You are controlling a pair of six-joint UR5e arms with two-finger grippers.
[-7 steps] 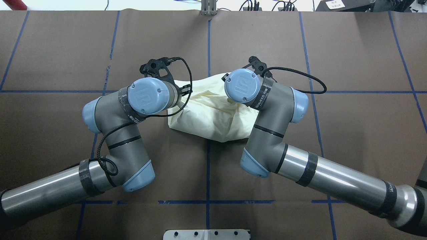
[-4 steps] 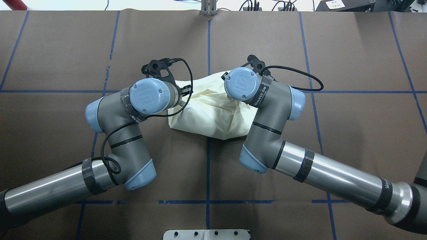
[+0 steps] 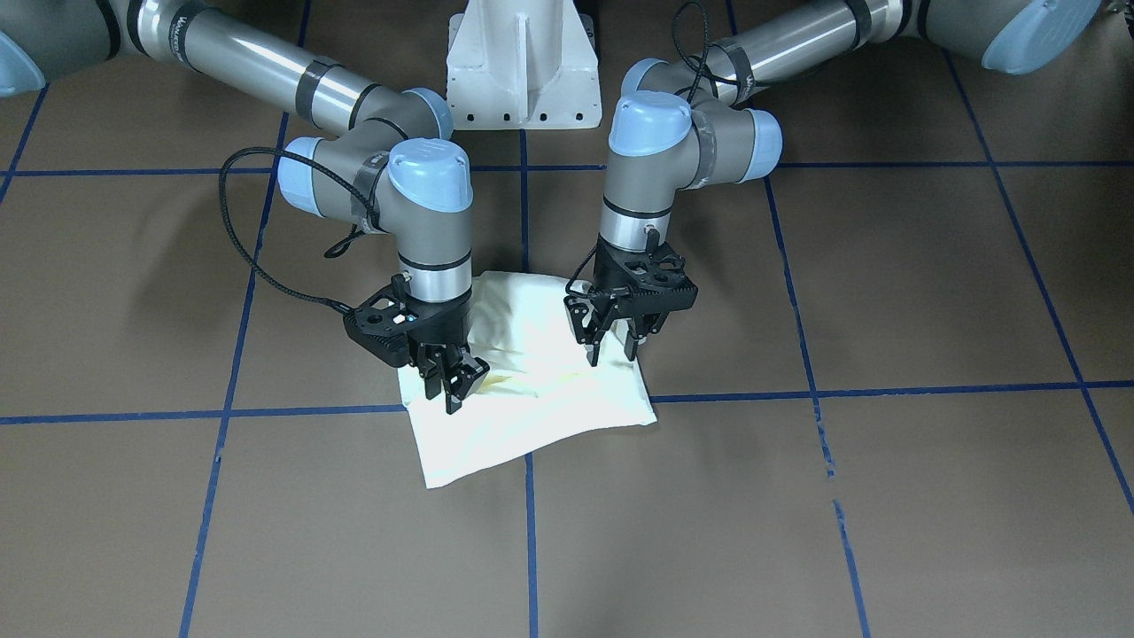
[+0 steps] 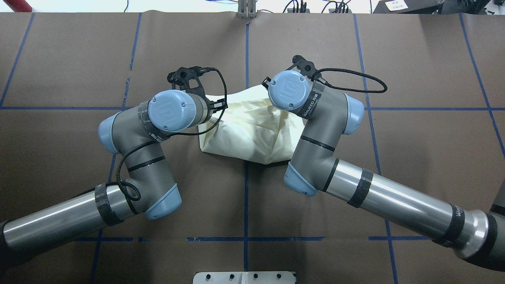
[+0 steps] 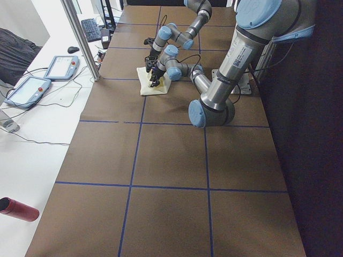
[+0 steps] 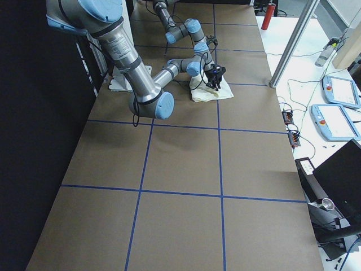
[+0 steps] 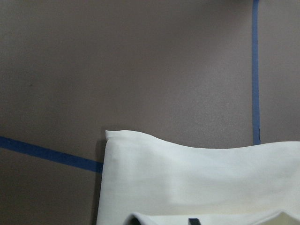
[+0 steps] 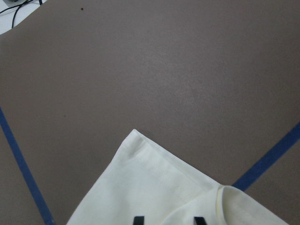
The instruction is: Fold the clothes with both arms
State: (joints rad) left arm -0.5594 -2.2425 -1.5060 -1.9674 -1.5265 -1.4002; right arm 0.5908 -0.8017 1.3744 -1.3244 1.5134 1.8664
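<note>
The brown bench [image 3: 886, 496], gridded with blue tape [image 3: 797, 392], fills the front view. The right arm [image 3: 354, 177] comes in from the upper left of that frame and the left arm [image 3: 700, 133] from the upper right, both wrists pointing down. At frame centre the T-shirt [image 3: 532, 416] lies folded into a rough rectangle, plain cream side up, across a tape crossing. The left fingers [image 3: 590, 344] hang apart just above its right edge. The right fingers [image 3: 454, 390], also apart, are over its left corner.
</note>
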